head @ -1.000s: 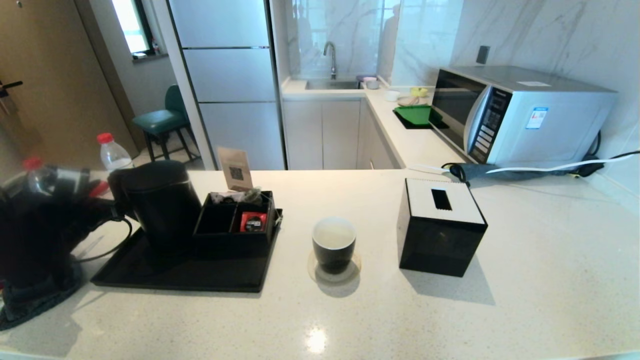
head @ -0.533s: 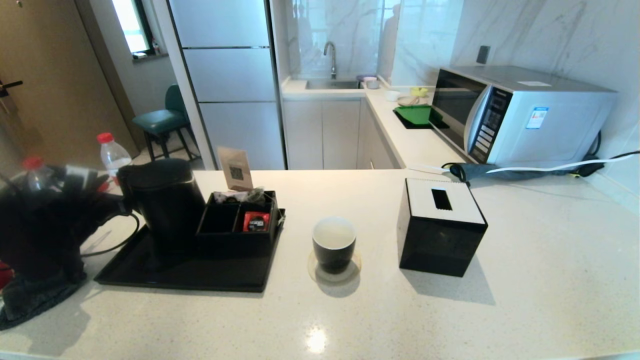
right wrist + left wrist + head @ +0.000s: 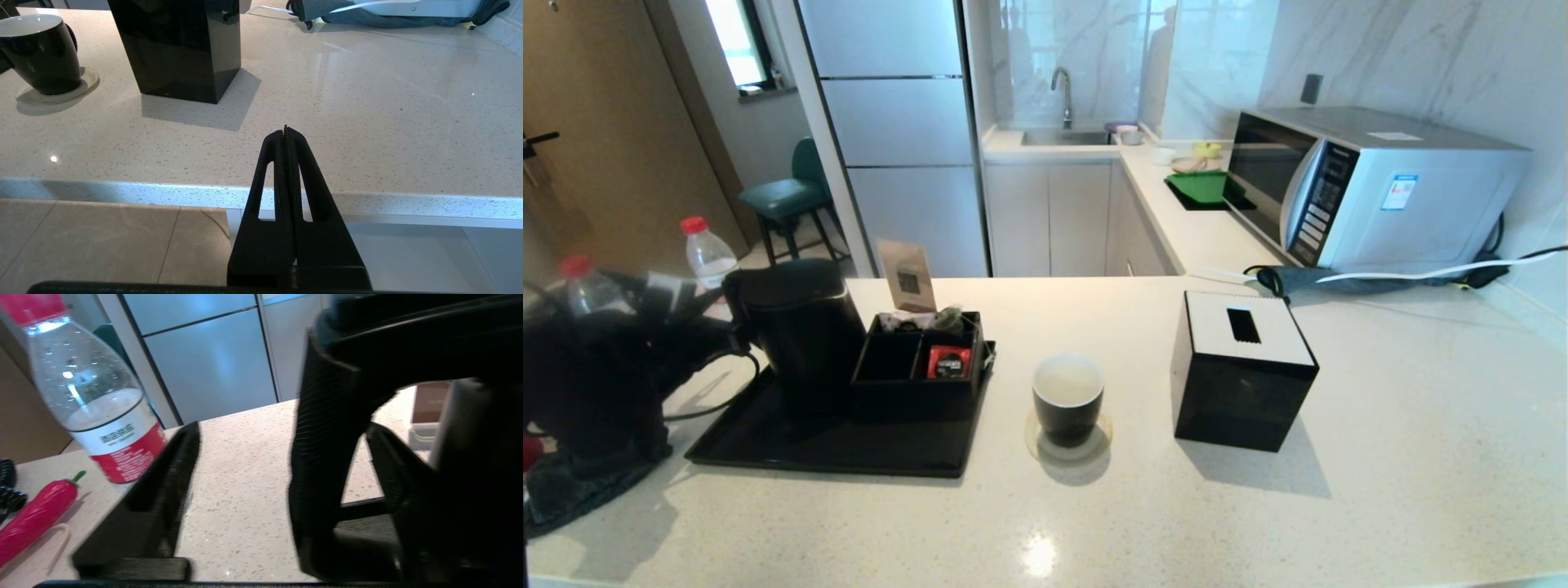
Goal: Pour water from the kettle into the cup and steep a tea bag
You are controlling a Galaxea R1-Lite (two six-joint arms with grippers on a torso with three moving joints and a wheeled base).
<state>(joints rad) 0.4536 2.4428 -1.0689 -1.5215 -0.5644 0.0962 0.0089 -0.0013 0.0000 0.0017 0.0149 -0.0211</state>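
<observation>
The tall matte black electric kettle (image 3: 796, 327) stands upright at the back left of a flat black tray (image 3: 792, 445), its loop handle (image 3: 327, 465) turned toward the robot's left side. That placement suits the left arm, and the left gripper (image 3: 707, 331) is at the handle: in the left wrist view the ribbed handle stands between the two fingers (image 3: 159, 490), which are apart and not yet pressing on it, so the kettle looks ungrasped.

Just beside the kettle on the same tray sits a black compartment box (image 3: 919, 367) with a red-wrapped sachet (image 3: 947, 362) in one cell; greyish packets lie in the back cells, though whether one is the tea bag cannot be told.

The small glossy black cup with a white inside (image 3: 1068, 398) waits on a round clear coaster (image 3: 1068, 445), near the tray's right edge, within easy pouring reach. A black cube box with a white slotted top (image 3: 1241, 371) stands farther right.

The right gripper (image 3: 286, 134) hangs parked off the counter's front edge, fingers pressed together and empty. A clear red-capped plastic bottle (image 3: 92, 396) stands near the left gripper.
</observation>
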